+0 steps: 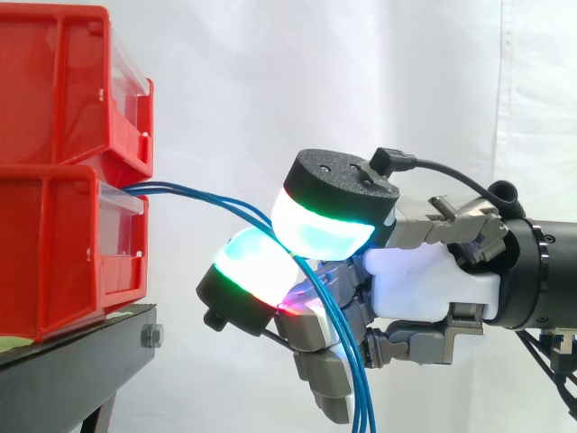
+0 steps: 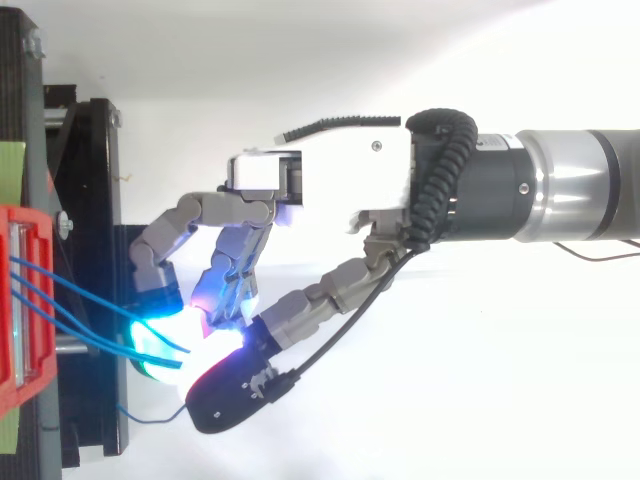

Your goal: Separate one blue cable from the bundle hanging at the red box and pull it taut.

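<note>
Red bins (image 1: 54, 180) stand stacked on a black stand (image 1: 81, 356) at left. From the lower bin's front the blue cables (image 1: 361, 397) run lengthwise to the right, sloping gently down, to my hand (image 1: 424, 280). My curled fingers pinch them between glowing pads (image 1: 320, 225). Past the pinch they hang straight down.

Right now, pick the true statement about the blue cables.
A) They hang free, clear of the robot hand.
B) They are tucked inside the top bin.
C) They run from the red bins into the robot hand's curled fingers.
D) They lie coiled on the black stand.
C: the blue cables leave the red bins, pass between the robot hand's glowing pads and drop below it.
</note>
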Motion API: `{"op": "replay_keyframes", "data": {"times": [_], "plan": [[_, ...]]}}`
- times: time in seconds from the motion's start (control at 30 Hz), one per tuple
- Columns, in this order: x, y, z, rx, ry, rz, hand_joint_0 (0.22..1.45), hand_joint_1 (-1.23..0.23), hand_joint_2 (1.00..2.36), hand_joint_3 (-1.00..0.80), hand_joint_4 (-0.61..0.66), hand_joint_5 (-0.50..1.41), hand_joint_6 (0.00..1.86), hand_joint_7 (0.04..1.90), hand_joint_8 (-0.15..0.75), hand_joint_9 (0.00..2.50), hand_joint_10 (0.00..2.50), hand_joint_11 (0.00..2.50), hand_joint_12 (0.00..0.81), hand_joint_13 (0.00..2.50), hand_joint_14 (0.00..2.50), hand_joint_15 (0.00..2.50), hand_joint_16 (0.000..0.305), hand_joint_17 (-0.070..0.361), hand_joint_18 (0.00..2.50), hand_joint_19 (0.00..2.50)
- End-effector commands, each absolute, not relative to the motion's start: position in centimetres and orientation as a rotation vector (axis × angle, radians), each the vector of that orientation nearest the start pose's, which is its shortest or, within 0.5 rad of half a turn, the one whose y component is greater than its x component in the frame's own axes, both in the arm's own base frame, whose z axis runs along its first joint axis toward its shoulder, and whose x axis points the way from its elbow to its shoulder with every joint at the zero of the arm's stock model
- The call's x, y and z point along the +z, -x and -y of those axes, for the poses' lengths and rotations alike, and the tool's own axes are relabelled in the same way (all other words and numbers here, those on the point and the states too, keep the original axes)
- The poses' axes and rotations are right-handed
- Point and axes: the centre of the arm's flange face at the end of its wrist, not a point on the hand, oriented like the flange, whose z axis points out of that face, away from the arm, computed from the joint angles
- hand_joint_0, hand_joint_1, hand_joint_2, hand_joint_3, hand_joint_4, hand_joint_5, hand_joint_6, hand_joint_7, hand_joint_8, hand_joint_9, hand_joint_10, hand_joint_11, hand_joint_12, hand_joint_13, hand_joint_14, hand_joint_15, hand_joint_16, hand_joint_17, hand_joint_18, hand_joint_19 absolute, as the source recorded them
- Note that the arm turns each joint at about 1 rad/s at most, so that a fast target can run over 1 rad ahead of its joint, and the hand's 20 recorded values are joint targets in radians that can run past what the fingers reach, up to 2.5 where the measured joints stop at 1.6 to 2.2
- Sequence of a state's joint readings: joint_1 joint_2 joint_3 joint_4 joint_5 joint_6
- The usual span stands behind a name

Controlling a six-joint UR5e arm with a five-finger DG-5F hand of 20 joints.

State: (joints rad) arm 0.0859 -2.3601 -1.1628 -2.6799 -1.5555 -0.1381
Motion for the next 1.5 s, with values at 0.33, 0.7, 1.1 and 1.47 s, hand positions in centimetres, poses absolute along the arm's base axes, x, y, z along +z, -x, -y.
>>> {"op": "replay_keyframes", "data": {"times": [0.33, 0.7, 1.1, 1.47], "plan": [[22.4, -78.19, 6.68, 1.196, -1.017, -1.255, 0.88, -0.88, 1.02, -0.15, 0.05, -0.22, 0.92, 1.13, 0.307, 0.92, 0.02, 1.01, 0.37, 1.08, 0.02, 0.78, 0.043, 0.097, 0.96, 0.79], [22.18, -78.09, 6.57, 1.195, -1.019, -1.26, 0.88, -0.88, 1.0, -0.5, 0.02, -0.2, 0.94, 1.12, 0.331, 0.91, 0.01, 1.17, 0.364, 1.04, 0.02, 0.75, 0.042, 0.094, 1.03, 0.67], [22.18, -78.09, 6.57, 1.195, -1.019, -1.26, 0.64, -0.75, 1.0, -0.5, 0.04, -0.17, 0.88, 1.18, 0.345, 0.99, 0.02, 1.07, 0.373, 1.13, 0.02, 0.76, 0.043, 0.096, 1.11, 0.72], [22.18, -78.09, 6.59, 1.194, -1.02, -1.259, 0.65, -0.53, 1.01, -0.32, 0.16, -0.09, 0.57, 1.37, 0.328, 0.97, 0.02, 0.81, 0.374, 1.11, 0.02, 0.74, 0.046, 0.103, 1.08, 0.78]]}}
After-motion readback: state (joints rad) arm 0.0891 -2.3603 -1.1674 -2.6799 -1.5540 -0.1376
